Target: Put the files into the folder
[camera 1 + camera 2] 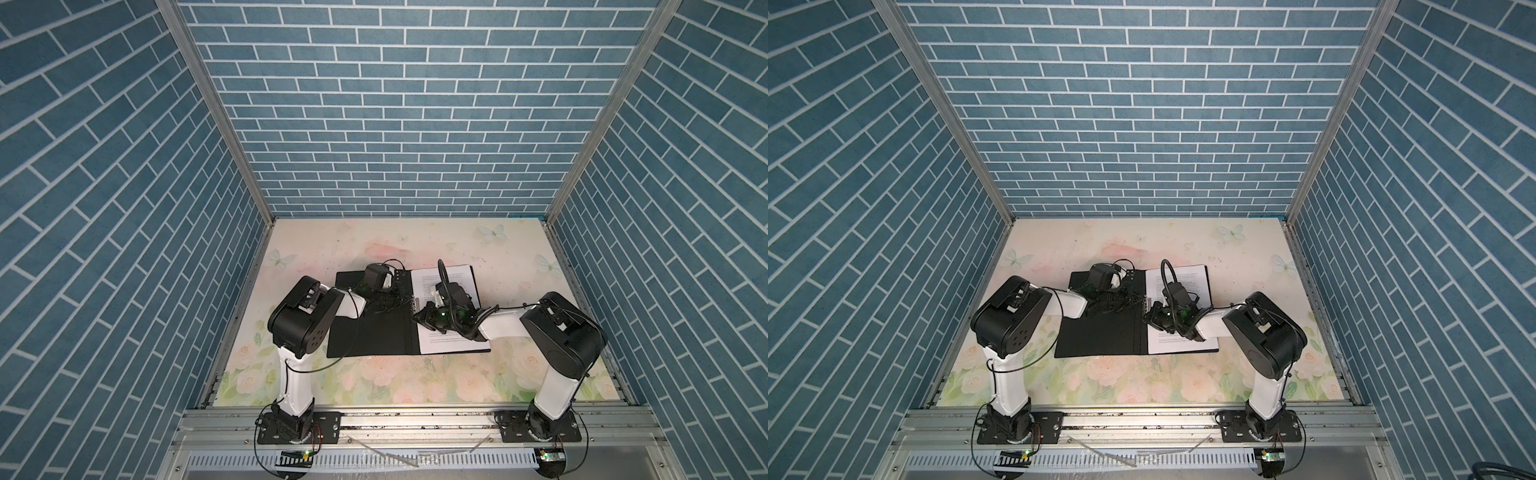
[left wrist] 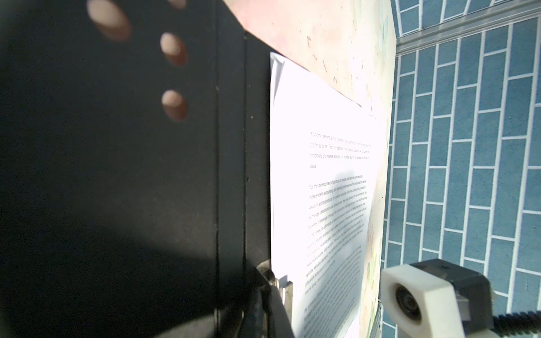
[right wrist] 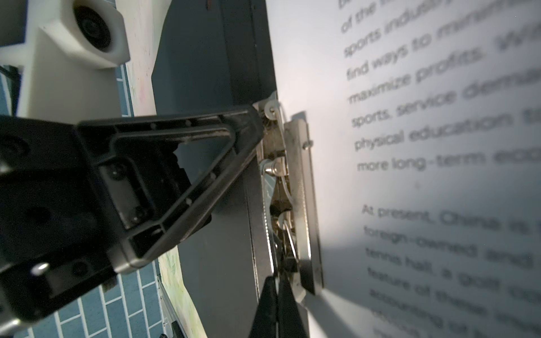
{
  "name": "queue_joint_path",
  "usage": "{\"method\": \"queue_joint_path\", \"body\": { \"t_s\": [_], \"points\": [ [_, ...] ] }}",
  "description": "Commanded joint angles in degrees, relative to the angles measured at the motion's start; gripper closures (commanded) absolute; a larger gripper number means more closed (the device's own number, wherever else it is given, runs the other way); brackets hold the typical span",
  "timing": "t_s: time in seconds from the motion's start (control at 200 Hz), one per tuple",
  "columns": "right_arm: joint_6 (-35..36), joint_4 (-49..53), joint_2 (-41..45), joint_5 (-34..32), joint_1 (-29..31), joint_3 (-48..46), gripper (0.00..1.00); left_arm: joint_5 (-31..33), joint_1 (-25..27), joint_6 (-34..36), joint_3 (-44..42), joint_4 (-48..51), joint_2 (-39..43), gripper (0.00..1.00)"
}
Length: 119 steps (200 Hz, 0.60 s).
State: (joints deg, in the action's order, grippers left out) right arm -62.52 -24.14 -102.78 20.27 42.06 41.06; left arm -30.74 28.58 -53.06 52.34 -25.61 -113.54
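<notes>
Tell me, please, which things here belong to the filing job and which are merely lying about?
Part of the job:
- the folder, open flat
- the files, on its right half
- the metal clip at its spine
- left gripper and right gripper, both shut at the clip

Not part of it:
- floral table cover
- brick-pattern walls
- pale strip on the front rail

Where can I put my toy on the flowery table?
Two bare patches: the floral table between the open folder and the back wall, and the strip between folder and front rail. Crowded middle: left claw and right claw meet at the metal clip.
</notes>
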Motion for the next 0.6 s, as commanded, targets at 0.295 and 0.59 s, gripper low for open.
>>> {"method": "queue_joint_path", "body": {
  "t_s": [0.295,0.59],
  "points": [
    [1.3,16.2,-4.0,-8.0,-0.4,-5.7,1.00,3.2,-0.3,0.8,-1.0,3.3,-3.4,0.95],
    [1.3,17.4,-6.5,-9.1,-0.5,-6.7,1.00,3.1,-0.3,0.7,-1.1,2.9,-3.6,0.95]
  ]
}}
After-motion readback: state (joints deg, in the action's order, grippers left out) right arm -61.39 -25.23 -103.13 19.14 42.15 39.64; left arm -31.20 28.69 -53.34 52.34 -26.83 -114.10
